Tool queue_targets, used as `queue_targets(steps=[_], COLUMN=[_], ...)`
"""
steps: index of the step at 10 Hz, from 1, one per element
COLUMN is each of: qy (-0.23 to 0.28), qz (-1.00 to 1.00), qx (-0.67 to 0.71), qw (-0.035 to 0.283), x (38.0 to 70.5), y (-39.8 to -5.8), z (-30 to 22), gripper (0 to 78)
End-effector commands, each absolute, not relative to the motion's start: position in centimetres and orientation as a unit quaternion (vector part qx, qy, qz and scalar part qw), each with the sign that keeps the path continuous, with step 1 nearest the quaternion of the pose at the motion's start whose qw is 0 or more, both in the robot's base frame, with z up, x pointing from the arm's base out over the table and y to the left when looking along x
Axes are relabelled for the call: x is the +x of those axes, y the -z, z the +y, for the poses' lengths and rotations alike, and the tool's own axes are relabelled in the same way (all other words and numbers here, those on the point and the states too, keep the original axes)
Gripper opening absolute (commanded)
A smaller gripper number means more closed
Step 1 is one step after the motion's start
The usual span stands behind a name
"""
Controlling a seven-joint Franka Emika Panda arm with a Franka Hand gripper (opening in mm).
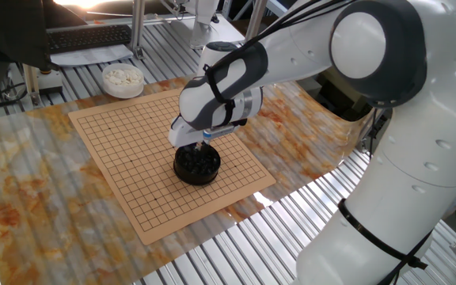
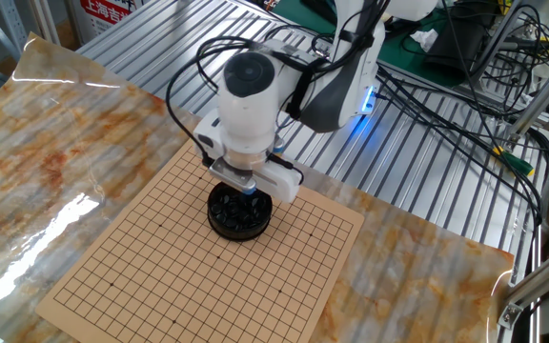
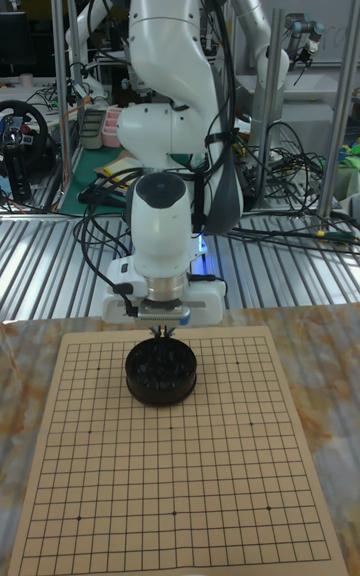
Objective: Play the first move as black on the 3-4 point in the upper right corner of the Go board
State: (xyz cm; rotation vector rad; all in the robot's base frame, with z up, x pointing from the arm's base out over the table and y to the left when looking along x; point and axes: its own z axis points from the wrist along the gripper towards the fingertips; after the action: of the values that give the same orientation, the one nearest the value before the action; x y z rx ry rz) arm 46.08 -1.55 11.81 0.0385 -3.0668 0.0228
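The tan Go board (image 3: 200, 476) lies flat, and no stone shows on its grid. A squat black bowl (image 3: 160, 374) full of black stones stands on the board's far middle part in the tall view. It also shows as the bowl (image 1: 196, 166) and the bowl (image 2: 240, 211). My gripper (image 3: 163, 334) hangs just above the bowl's far rim, fingers pinched together. The same gripper (image 2: 248, 189) points straight down. The 3-4 point (image 3: 243, 360) near the board's upper right corner is bare.
A white bowl of white stones (image 1: 123, 79) stands off the board's far corner. The board rests on an orange-mottled sheet (image 2: 84, 143) over a slatted metal table (image 1: 236, 245). Cables (image 2: 446, 105) lie behind the arm's base.
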Motion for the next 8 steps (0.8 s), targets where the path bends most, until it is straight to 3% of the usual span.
queue_targets(steps=[1,2,8], qy=[-0.010,-0.009,-0.009], qz=[-1.000,-1.000,-1.000], qx=[0.004,0.005,0.005], qw=[0.019,0.019,0.019], x=[45.86,45.87,45.87], y=[-12.20,-12.17,-12.17], z=[-1.39,-1.38,-1.38], gripper=[1.1,77.3,77.3])
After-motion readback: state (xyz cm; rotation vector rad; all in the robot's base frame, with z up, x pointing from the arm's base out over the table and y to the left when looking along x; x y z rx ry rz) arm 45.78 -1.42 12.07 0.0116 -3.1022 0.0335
